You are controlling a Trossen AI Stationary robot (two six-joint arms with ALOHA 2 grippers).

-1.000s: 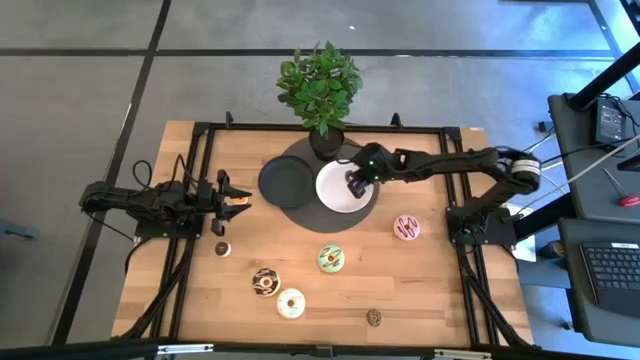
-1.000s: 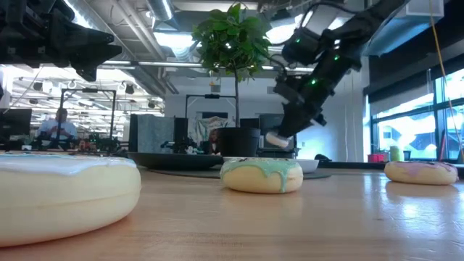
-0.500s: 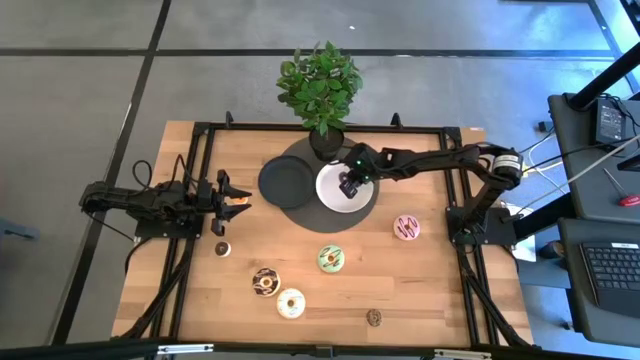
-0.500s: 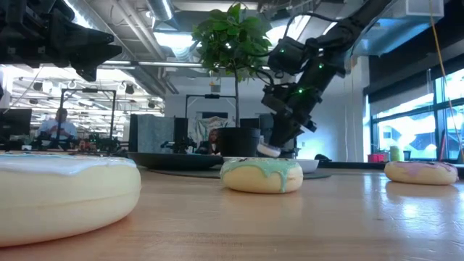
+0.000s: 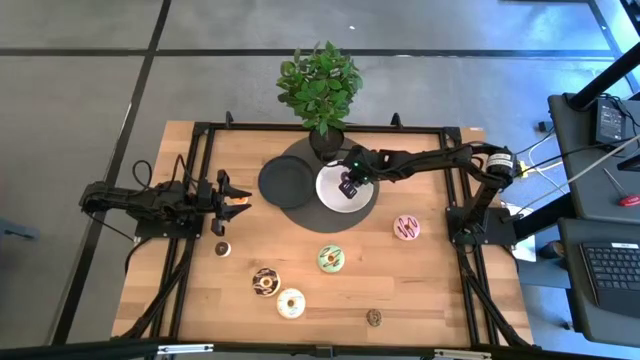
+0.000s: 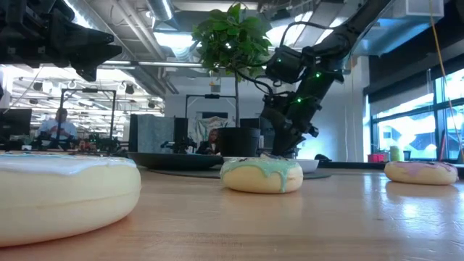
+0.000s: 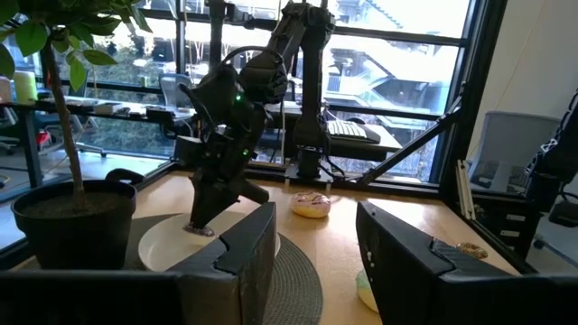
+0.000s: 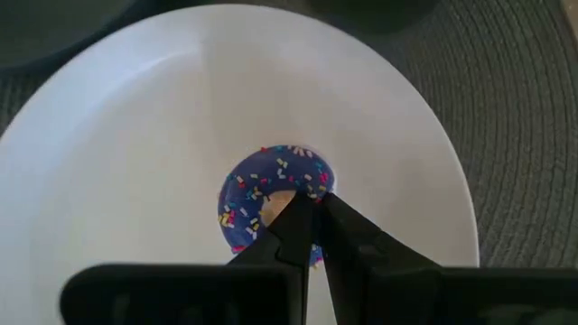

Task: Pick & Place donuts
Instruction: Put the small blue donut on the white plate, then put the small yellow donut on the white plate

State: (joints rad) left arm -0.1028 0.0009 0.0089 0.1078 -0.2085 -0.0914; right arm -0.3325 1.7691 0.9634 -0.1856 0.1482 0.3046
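My right gripper (image 5: pixel 346 187) reaches over the white plate (image 5: pixel 360 197) and is shut on a small blue sprinkled donut (image 8: pixel 271 194), low over the plate's middle. My left gripper (image 5: pixel 238 201) waits open near the table's left edge and touches nothing. On the bare wood lie a pink donut (image 5: pixel 406 228), a green one (image 5: pixel 331 259), a chocolate one (image 5: pixel 266 282) and a cream one (image 5: pixel 291 303). Two tinier brown ones (image 5: pixel 222 248) (image 5: pixel 373 317) lie there too. My right gripper holds the blue donut by the ring's side nearest the fingers (image 8: pixel 318 181). One finger (image 8: pixel 287 221) stands at the hole and the other (image 8: pixel 352 235) outside the ring. The fingers come slanting down from the table's right. The donut lies flat, at the plate's surface or just above; which, I cannot tell.
The white plate sits on a round dark mat (image 5: pixel 312 212), with a black plate (image 5: pixel 284 182) beside it on the left. A potted plant (image 5: pixel 320 85) stands at the far edge, just behind the plates. Open wood lies between the mat and the loose donuts.
My right gripper has moved a little toward the table's left and come down onto the white plate, carrying the small donut with it. In the low view its fingertips have dropped from well above the plate to plate level. It has stayed shut.
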